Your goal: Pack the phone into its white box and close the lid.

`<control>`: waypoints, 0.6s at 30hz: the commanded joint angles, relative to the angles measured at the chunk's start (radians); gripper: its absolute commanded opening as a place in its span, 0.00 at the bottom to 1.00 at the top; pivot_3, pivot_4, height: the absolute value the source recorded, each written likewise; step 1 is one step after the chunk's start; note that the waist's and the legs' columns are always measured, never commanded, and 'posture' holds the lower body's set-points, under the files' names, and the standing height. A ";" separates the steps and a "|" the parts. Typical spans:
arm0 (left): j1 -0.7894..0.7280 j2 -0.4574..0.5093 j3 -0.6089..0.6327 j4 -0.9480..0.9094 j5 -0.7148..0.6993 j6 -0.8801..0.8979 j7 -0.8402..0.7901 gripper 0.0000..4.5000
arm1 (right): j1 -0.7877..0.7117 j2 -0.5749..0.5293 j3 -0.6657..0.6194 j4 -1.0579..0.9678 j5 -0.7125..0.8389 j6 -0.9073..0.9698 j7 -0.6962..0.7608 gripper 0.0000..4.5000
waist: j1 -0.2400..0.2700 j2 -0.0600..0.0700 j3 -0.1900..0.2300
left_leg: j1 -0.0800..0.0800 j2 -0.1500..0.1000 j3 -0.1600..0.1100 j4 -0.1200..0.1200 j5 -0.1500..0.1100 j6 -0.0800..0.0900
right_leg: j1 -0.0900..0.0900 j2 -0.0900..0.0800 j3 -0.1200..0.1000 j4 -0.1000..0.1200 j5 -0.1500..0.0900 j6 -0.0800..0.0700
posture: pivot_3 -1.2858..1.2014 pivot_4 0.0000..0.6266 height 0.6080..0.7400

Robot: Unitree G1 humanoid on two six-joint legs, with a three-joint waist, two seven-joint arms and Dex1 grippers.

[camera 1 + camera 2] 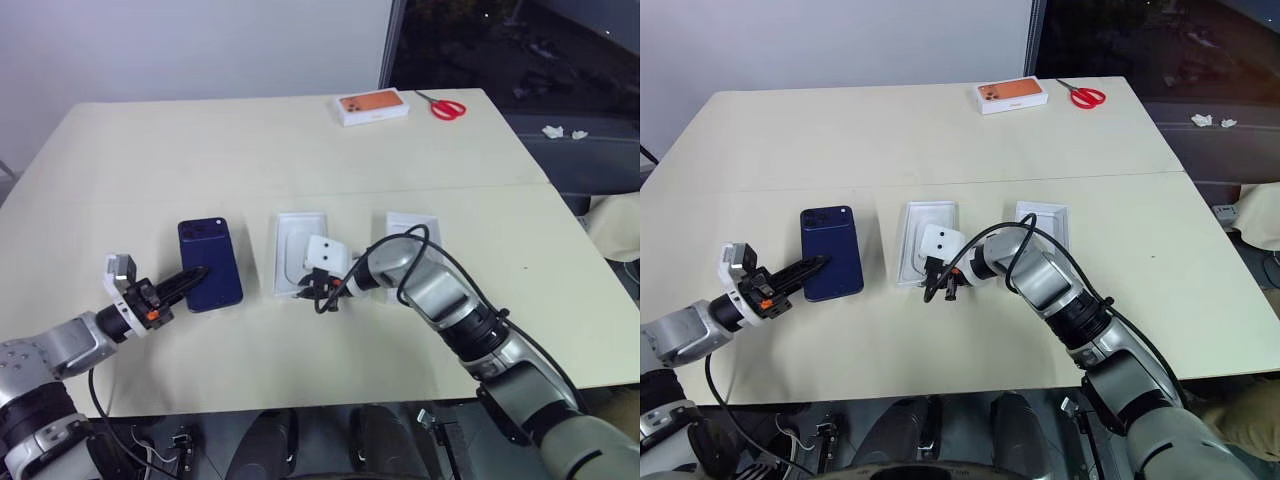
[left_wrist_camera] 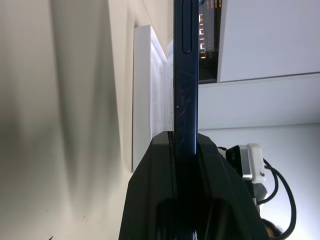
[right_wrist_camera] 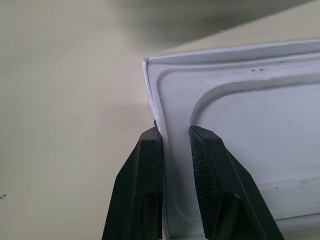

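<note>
1. The left gripper (image 1: 196, 276) is clamped on the left long edge of the phone (image 1: 210, 262); in the left wrist view its two black fingers (image 2: 150, 200) press on both faces of the phone's thin dark edge (image 2: 185, 90).
2. The phone is dark navy, back side up, with its camera cluster at the far end. It is held up off the table (image 1: 250, 150) at the robot's left.
3. The right gripper (image 1: 318, 291) reaches in from the right toward the near end of the white moulded tray (image 1: 298, 250) in the middle of the table.
4. In the right wrist view its fingers (image 3: 212, 175) stand either side of the tray's thin white rim (image 3: 165, 150) near a corner, one outside the wall and one inside on the moulded floor. They sit close on the rim, but whether they truly pinch it I cannot tell.
5. This tray shows a white moulded inside with a rounded recess.
6. A second white rectangular piece (image 1: 413, 232) lies flat just to the right of the tray, partly behind the right arm.
7. The phone, the tray and this second piece are in a row, apart from each other.
8. At the far edge of the table lies an orange-topped box (image 1: 371, 107), with red-handled scissors (image 1: 443, 105) just beside it.
</note>
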 commanded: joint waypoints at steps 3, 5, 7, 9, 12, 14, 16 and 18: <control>-0.011 0.017 0.013 -0.012 -0.053 -0.012 -0.004 0.00 | -0.021 0.012 -0.023 -0.041 0.054 0.055 0.016 0.60 | 0.000 0.000 0.000 | 0.000 0.000 0.000 0.000 0.000 0.000 | 0.000 0.000 0.000 0.000 0.000 0.000 | 0.52 0.24 1.00; -0.011 0.019 0.011 -0.011 -0.052 -0.013 -0.004 0.00 | -0.025 0.014 -0.030 -0.049 0.071 0.070 0.020 0.60 | 0.000 0.000 0.000 | 0.000 0.000 0.000 0.000 0.000 0.000 | 0.000 0.000 0.000 0.000 0.000 0.000 | 0.52 0.24 1.00; -0.010 0.020 0.012 -0.009 -0.055 -0.011 -0.005 0.00 | -0.031 0.020 -0.047 -0.058 0.095 0.096 0.021 0.60 | 0.000 0.000 0.000 | 0.000 0.000 0.000 0.000 0.000 0.000 | 0.000 0.000 0.000 0.000 0.000 0.000 | 0.52 0.24 1.00; -0.008 0.021 0.013 -0.008 -0.055 -0.011 -0.006 0.00 | -0.037 0.022 -0.059 -0.062 0.113 0.112 0.018 0.60 | 0.000 0.000 0.000 | 0.000 0.000 0.000 0.000 0.000 0.000 | 0.000 0.000 0.000 0.000 0.000 0.000 | 0.52 0.24 1.00; -0.008 0.017 0.010 -0.010 -0.054 -0.014 -0.006 0.00 | -0.082 0.047 -0.116 -0.024 0.155 0.149 -0.001 0.60 | -0.001 0.000 0.000 | 0.000 0.000 0.000 0.000 0.000 0.000 | 0.000 0.000 0.000 0.000 0.000 0.000 | 0.52 0.24 1.00; -0.012 0.013 0.005 -0.012 -0.054 -0.017 -0.007 0.00 | -0.106 0.053 -0.129 0.019 0.151 0.133 -0.019 0.55 | -0.001 0.000 0.000 | 0.000 0.000 0.000 0.000 0.000 0.000 | 0.000 0.000 0.000 0.000 0.000 0.000 | 0.52 0.24 1.00; -0.014 0.013 0.002 -0.013 -0.054 -0.019 -0.008 0.00 | -0.117 0.049 -0.118 0.052 0.131 0.105 -0.032 0.43 | -0.001 0.000 0.000 | 0.000 0.000 0.000 0.000 0.000 0.000 | 0.000 0.000 0.000 0.000 0.000 0.000 | 0.52 0.24 1.00; -0.014 0.015 0.000 -0.012 -0.054 -0.021 -0.010 0.00 | -0.123 0.043 -0.080 0.098 0.082 0.040 -0.053 0.22 | 0.000 -0.001 0.000 | 0.000 0.000 0.000 0.000 0.000 0.000 | 0.000 0.000 0.000 0.000 0.000 0.000 | 0.52 0.24 1.00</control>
